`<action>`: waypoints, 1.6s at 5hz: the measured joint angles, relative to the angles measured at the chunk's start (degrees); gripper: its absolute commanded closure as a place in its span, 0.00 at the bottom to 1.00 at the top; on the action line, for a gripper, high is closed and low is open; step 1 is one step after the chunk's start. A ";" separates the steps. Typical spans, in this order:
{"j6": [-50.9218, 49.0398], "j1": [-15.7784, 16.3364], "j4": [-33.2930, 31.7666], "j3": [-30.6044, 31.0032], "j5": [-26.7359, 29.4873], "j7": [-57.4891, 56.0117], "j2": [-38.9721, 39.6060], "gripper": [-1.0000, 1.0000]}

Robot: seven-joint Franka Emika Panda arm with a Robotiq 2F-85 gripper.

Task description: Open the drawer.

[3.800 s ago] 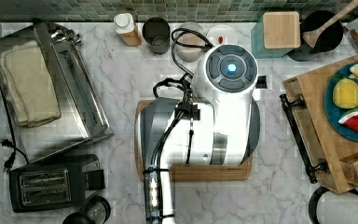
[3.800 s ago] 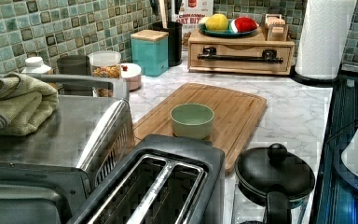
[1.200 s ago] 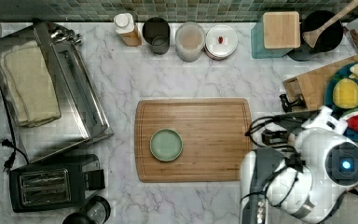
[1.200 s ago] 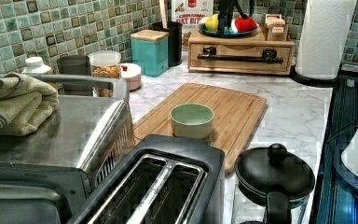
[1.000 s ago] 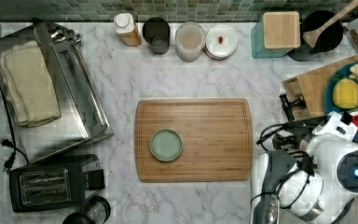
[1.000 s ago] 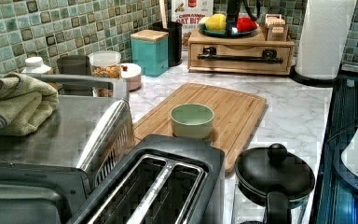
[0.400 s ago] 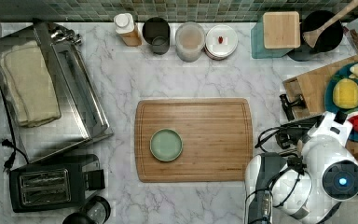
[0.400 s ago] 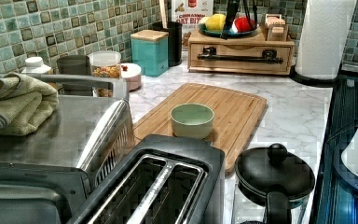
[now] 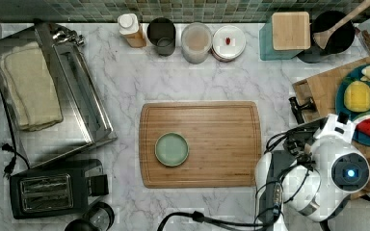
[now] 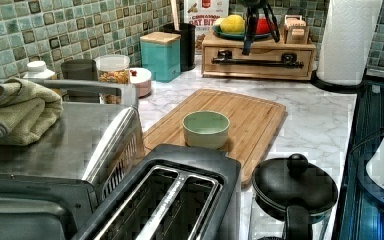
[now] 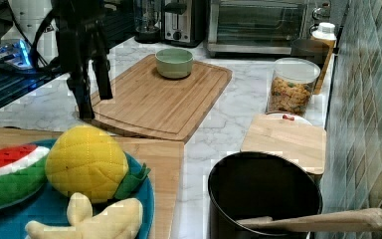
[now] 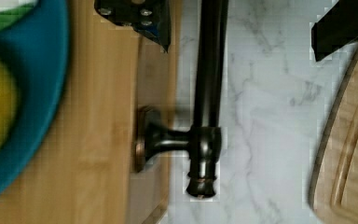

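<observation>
1. Top view: my white arm (image 9: pixel 335 175) sits at the top view's lower right, over the marble counter (image 9: pixel 125 82) and the edge of the wooden drawer unit (image 9: pixel 325 89). One black end of the drawer's handle (image 9: pixel 301 107) pokes out beside the unit. The cutting board (image 9: pixel 200 144) with the green bowl (image 9: pixel 172 149) lies toward the top view's left of me.

2. Left view: the drawer (image 10: pixel 257 61) is at the far end of the counter, its front flush with the unit, so it is closed. My gripper (image 10: pixel 261 35) hangs above it with the fingers spread apart, in front of the blue fruit plate (image 10: pixel 230 34).

3. Right view: my gripper (image 11: pixel 90 84) is dark and points downward, its two fingers parted and holding nothing, tips well above the counter near the cutting board's corner. The plate with a toy pineapple (image 11: pixel 85 162) and watermelon slice (image 11: pixel 7 172) is in the foreground.

4. Wrist view: the black bar handle (image 12: pixel 208 93) runs between my two fingertips (image 12: pixel 137 16), one on the wood side and one over the marble. Neither touches the bar, as far as I can tell.
</observation>
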 measured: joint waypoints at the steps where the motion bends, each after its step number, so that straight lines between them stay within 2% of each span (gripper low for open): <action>1: -0.11 0.13 -0.45 -0.06 0.83 0.00 2.64 0.00; 2: 3.13 -0.13 -1.79 -0.07 -1.23 0.17 3.61 0.00; 3: 7.16 -0.13 -2.69 -0.07 -0.21 0.17 3.87 0.00; 6: 6.21 -0.39 -0.67 -0.06 0.45 0.06 8.47 0.00; 8: 4.70 -2.00 -0.22 0.17 0.94 0.00 10.67 0.00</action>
